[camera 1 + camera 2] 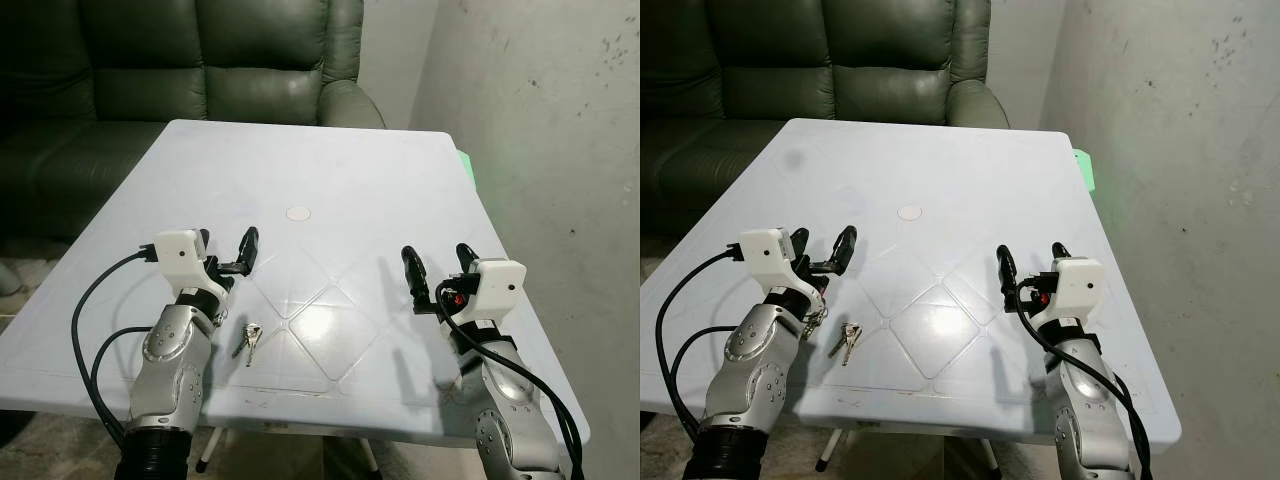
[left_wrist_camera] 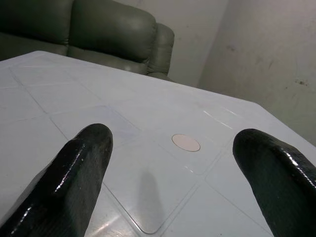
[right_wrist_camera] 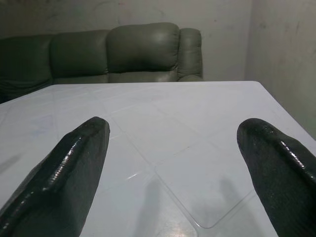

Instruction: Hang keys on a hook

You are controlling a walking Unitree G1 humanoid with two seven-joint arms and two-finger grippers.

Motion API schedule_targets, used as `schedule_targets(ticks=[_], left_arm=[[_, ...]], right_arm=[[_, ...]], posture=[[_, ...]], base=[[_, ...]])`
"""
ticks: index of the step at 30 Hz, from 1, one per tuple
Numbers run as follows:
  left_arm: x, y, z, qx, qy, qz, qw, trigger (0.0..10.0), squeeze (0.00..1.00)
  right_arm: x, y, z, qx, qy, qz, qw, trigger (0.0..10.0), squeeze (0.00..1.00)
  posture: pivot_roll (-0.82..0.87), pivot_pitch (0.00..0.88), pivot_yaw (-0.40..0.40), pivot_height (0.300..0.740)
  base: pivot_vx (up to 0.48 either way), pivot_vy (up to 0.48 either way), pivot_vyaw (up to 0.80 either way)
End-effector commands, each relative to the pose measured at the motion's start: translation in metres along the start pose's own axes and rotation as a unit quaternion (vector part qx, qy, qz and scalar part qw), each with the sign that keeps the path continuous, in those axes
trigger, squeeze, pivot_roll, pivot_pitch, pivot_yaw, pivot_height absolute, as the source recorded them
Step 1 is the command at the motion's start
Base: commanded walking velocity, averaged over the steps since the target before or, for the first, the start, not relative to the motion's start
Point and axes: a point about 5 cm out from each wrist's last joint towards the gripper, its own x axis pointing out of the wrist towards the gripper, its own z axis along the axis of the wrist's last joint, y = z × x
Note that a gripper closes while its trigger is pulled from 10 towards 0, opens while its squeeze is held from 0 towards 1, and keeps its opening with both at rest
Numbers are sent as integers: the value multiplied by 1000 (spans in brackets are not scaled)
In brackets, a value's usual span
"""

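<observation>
A small bunch of silvery metal keys [image 1: 250, 340] lies flat on the pale white plastic counter [image 1: 330, 180] near its front edge, just beside the left claw [image 1: 228, 252], which hovers released and holds nothing. The right claw [image 1: 438, 268] hangs spread apart too, well away from the keys, with a dark green leather sofa [image 1: 200, 60] behind the counter.

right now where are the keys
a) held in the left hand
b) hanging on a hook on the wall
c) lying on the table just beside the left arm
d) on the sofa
c: the keys lie flat on the white table next to the left arm, below and behind the open left hand, which holds nothing; the right hand is open and empty too.
</observation>
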Motion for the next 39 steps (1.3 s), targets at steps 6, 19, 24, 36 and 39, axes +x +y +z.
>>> schedule_targets(ticks=[6,19,24,36,39], left_arm=[[2,-1,2,-2,-1,-6,1000,10000,0],[2,-1,1,3,1,-4,1000,10000,0],[2,0,1,5,1,-2,1000,10000,0],[1,0,2,4,1,-2,1000,10000,0],[1,1,1,2,3,-2,1000,10000,0]], right_arm=[[2,-1,4,-6,-9,1,1000,10000,0],[1,-1,4,-6,-8,1,1000,10000,0],[1,-1,4,-7,-9,0,1000,10000,0],[2,-1,4,-7,-9,-1,1000,10000,0],[2,-1,4,-7,-8,-1,1000,10000,0]], posture=[[-64,0,-24,740],[-63,0,-26,740],[-64,0,-26,740],[-60,0,-26,740],[-60,0,-26,740]], base=[[0,0,0],[0,0,0],[0,0,0],[0,0,0],[0,0,0]])
